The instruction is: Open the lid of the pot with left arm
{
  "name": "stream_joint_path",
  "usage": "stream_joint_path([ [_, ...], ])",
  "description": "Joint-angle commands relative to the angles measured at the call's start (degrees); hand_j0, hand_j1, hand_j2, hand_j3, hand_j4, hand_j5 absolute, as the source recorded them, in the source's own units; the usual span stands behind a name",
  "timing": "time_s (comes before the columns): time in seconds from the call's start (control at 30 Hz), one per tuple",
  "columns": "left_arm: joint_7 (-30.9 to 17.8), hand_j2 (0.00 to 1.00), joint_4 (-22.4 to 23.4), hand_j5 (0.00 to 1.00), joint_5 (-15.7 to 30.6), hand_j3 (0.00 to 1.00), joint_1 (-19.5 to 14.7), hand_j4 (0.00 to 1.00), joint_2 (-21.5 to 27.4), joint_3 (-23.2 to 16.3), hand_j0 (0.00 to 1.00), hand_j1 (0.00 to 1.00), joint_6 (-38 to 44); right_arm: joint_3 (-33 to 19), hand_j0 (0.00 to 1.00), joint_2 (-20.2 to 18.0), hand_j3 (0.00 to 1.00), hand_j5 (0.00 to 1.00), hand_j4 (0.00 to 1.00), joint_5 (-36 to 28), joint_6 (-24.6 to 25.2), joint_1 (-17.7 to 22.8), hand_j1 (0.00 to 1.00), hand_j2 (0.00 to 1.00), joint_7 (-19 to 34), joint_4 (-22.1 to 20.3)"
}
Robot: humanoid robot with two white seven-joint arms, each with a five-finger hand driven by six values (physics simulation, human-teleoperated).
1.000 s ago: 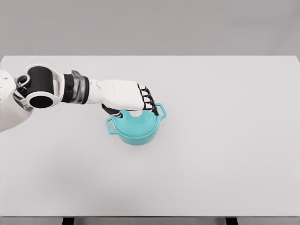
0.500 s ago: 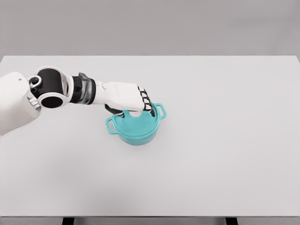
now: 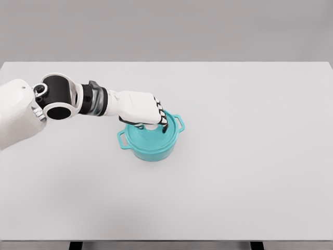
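A: Left to right, quick. What's left of the pot?

B: The left arm (image 3: 57, 99) comes in from the left edge. Its left hand (image 3: 139, 108) sits over the pot's rear-left top, fingers (image 3: 161, 115) curled down onto the lid (image 3: 151, 136).

A: Clamped on the knob?

B: Looks like it, but the knob is hidden under the palm, so that's my call, not confirmed.

A: The pot itself?

B: Teal pot (image 3: 151, 141) with two side handles, standing on the white table (image 3: 250, 156) a bit left of the table's middle. Lid seated, not lifted.

A: Right of the pot?

B: Only table. Right arm not visible.

A: Risks?

B: A shallow or off-centre hold could let the lid slip on the lift. A tilted pull could catch the lid on the rim and drag or tip the pot, since nothing braces it.
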Motion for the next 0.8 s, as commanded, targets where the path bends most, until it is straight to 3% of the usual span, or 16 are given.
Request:
stream_joint_path([
  [0.0, -0.06, 0.48, -0.02, 0.48, 0.17, 0.48, 0.0, 0.48, 0.11, 0.08, 0.48, 0.48, -0.2, 0.01, 1.0, -0.01, 1.0, 1.0, 1.0, -0.02, -0.01, 0.0, 1.0, 1.0, 0.02, 0.03],
  [0.17, -0.06, 0.41, -0.11, 0.41, 0.26, 0.41, -1.32, 0.41, 0.9, -0.01, 0.41, 0.41, -0.46, 0.01, 1.0, -0.01, 1.0, 1.0, 1.0, -0.02, -0.01, 0.0, 1.0, 1.0, 0.02, 0.03],
  [0.43, -0.06, 0.41, -0.02, 0.41, -1.05, 0.41, -5.54, 0.41, 14.61, 0.08, 0.41, 0.41, -0.46, 0.01, 1.0, -0.01, 1.0, 1.0, 1.0, -0.02, -0.01, 0.0, 1.0, 1.0, 0.02, -0.06],
  [0.57, -0.06, 0.42, 4.46, 0.42, -4.05, 0.42, -4.92, 0.42, 15.75, 0.08, 0.42, 0.42, -0.37, 0.01, 1.0, -0.01, 1.0, 1.0, 1.0, -0.02, -0.01, 0.0, 1.0, 1.0, 0.02, 0.03],
  [0.63, -0.06, 0.46, 5.43, 0.46, -4.49, 0.46, -4.4, 0.46, 15.75, 0.08, 0.46, 0.46, -0.37, 0.01, 1.0, -0.01, 1.0, 1.0, 1.0, -0.02, -0.01, 0.0, 1.0, 1.0, 0.02, 0.03],
  [0.7, -0.06, 0.71, 5.78, 0.71, -4.31, 0.71, -4.04, 0.71, 15.75, 0.16, 0.71, 0.71, -0.11, 0.01, 1.0, -0.01, 1.0, 1.0, 1.0, -0.02, -0.01, 0.0, 1.0, 1.0, 0.02, -0.06],
  [0.77, -0.06, 0.85, 7.01, 0.85, -4.14, 0.85, -3.34, 0.85, 15.4, 0.16, 0.85, 0.85, 0.06, 0.01, 1.0, -0.01, 1.0, 1.0, 1.0, -0.02, -0.01, 0.0, 1.0, 1.0, 0.02, -0.06],
])
